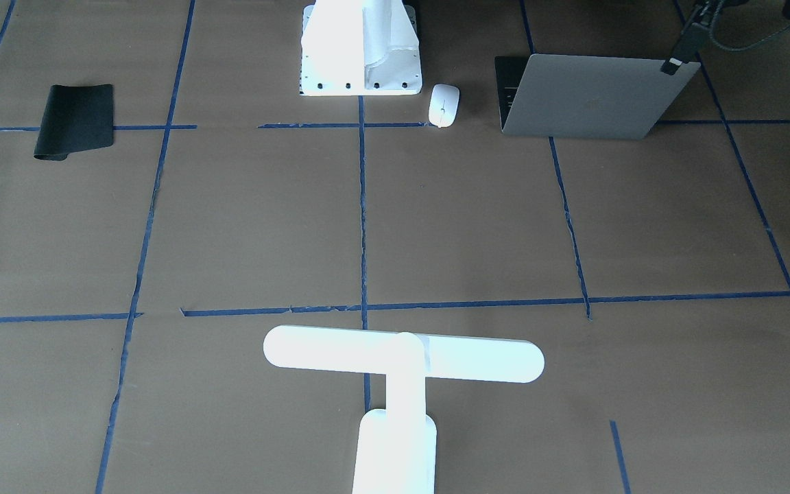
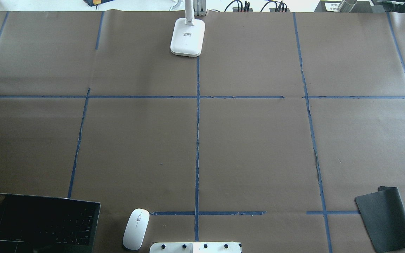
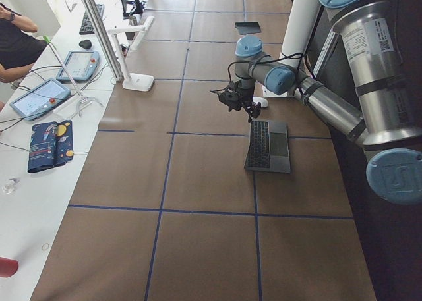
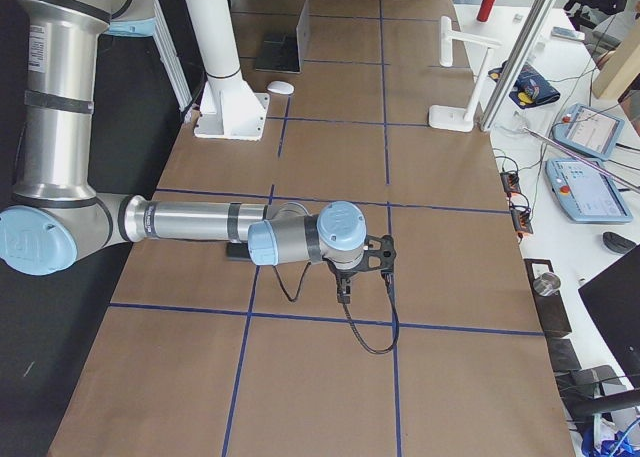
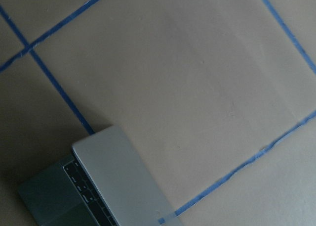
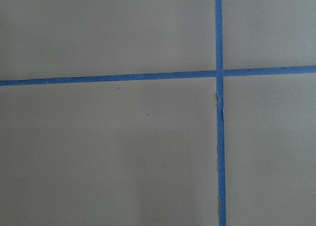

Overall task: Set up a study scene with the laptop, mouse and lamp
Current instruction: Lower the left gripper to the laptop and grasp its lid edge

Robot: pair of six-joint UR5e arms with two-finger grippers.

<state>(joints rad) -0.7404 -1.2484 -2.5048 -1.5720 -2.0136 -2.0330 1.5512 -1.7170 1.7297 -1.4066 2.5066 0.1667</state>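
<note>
The grey laptop stands open near the robot's base, its lid facing the front view and its black keys showing from overhead. The white mouse lies beside it, close to the pedestal. At the table's far edge stands the white T-shaped lamp, upright on its base. My left gripper hovers just past the lid's top corner, apart from it; its fingers are open. My right gripper hangs low over bare paper and shows only in the right side view, its fingers open.
A black mat with one curled edge lies on the robot's right side. The white bolted pedestal stands at the near middle. Blue tape lines cross the brown paper. Tablets and cables lie on the white bench beyond the lamp.
</note>
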